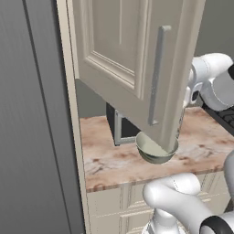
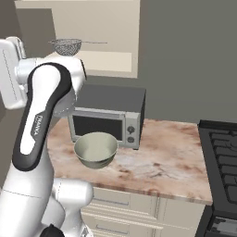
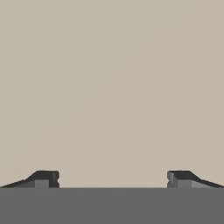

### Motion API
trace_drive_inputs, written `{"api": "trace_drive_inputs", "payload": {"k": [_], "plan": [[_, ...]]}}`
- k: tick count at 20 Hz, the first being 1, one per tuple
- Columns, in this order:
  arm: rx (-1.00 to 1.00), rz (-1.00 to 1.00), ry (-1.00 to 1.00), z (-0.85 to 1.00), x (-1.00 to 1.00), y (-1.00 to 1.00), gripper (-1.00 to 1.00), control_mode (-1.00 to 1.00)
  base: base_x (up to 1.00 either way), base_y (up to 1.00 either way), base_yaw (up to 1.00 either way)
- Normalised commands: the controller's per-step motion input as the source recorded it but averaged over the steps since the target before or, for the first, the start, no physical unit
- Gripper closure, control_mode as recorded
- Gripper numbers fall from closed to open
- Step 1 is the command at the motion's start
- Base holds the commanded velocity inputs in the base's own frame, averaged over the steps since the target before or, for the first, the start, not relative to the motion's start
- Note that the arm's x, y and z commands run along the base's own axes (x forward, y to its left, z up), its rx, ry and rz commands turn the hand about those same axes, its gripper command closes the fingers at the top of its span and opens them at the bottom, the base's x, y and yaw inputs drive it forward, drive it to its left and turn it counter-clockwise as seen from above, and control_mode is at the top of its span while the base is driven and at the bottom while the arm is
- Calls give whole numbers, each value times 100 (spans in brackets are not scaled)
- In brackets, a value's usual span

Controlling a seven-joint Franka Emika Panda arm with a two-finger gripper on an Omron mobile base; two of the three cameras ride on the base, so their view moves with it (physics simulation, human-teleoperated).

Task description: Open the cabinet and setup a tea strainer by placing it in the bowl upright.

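Right base view has the cabinet [image 2: 121, 55] already partly open; door [image 1: 137, 55] swung only partway out over the counter [image 2: 171, 162], its silver bar handle [image 1: 156, 75] facing the left base camera; so step one doesn't look done from where I stand; tea strainer [image 2: 65, 46] sits on the beige shelf [image 2: 109, 60] inside, untouched, well above the bowl [image 2: 96, 149]; bowl is on the counter just in front of the microwave [image 2: 107, 115], empty, mouth up; stove [image 2: 222, 157] off to the right, not involved. Remaining, by my read: push the door further open, reach into the cabinet, grip the strainer, bring it down, set it mesh-down in the bowl. Hand view shows the gripper [image 3: 113, 178] with its fingertips [image 3: 43, 178] spread far apart, nothing between them, facing a flat beige surface up close; can't tell whether that's the door or the cabinet interior. Strainer orientation: mesh basket rests cup-up, rim roughly level; thin handle [image 2: 95, 43] runs out from the basket towards the right of the right base view, about horizontal; so long axis lies along the shelf's width, basket end at the left near the arm's upper link [image 2: 44, 111]; handle end is probably the freer side to approach.
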Motion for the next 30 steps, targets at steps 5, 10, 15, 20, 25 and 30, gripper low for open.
{"api": "trace_drive_inputs", "payload": {"k": [5,10,15,20,25,30], "plan": [[0,-8,0,0,-6,62,-100,-100,0,0,0],[0,-8,0,0,-1,50,-100,-100,0,0,0],[0,-10,-1,0,0,52,-100,-100,0,0,0],[0,-8,0,0,0,45,-100,-100,0,0,0],[0,-2,0,0,-1,25,-100,-100,0,0,0],[0,0,0,0,-7,5,-100,-100,0,0,0]]}}
